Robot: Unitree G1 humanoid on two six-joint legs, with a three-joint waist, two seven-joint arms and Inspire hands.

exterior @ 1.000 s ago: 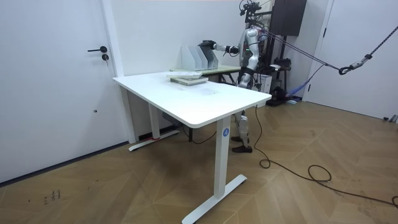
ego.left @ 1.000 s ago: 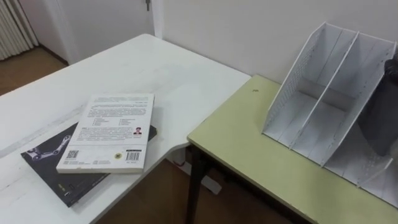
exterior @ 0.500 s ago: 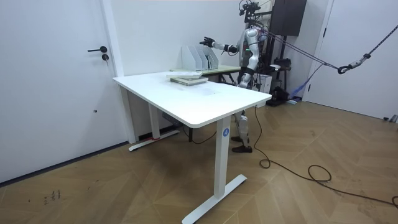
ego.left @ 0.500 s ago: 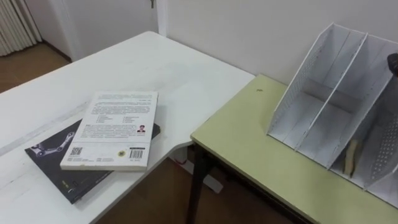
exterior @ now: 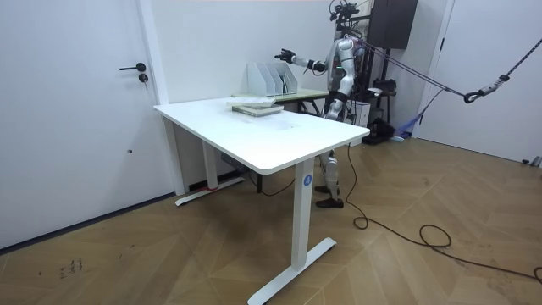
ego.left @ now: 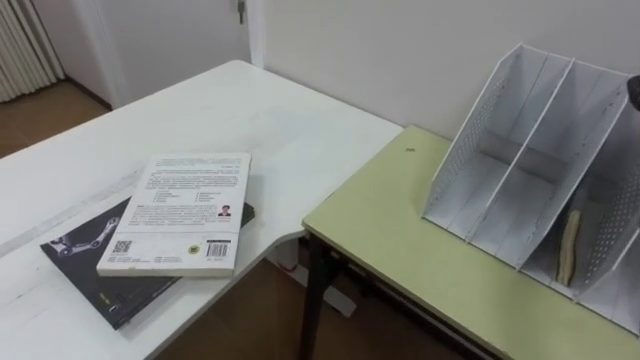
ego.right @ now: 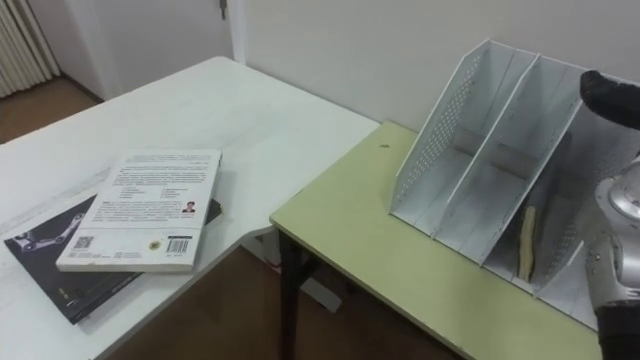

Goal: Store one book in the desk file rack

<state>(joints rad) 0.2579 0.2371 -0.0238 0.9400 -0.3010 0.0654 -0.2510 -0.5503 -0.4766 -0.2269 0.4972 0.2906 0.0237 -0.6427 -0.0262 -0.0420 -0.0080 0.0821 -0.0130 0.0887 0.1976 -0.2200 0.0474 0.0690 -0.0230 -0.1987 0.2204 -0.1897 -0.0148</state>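
The white file rack (ego.left: 520, 150) stands on the green desk (ego.left: 400, 240), also in the room view (exterior: 269, 78). A thin book (ego.left: 570, 247) stands upright in its third slot from the left, leaning on a perforated divider, also seen in the right eye view (ego.right: 527, 255). My right hand (ego.right: 610, 95) hovers above the rack's right end, clear of the book. In the room view that right hand (exterior: 284, 57) is held out over the rack with its fingers spread and empty.
On the white table (ego.left: 240, 110) to the left lies a white-covered book (ego.left: 180, 210) on top of a dark book (ego.left: 100, 280). The white table's corner meets the green desk. A wall runs right behind the rack.
My right hand has lifted up and away from the rack's right side. The book it covered now stands free in the slot. The books on the white table have not moved.
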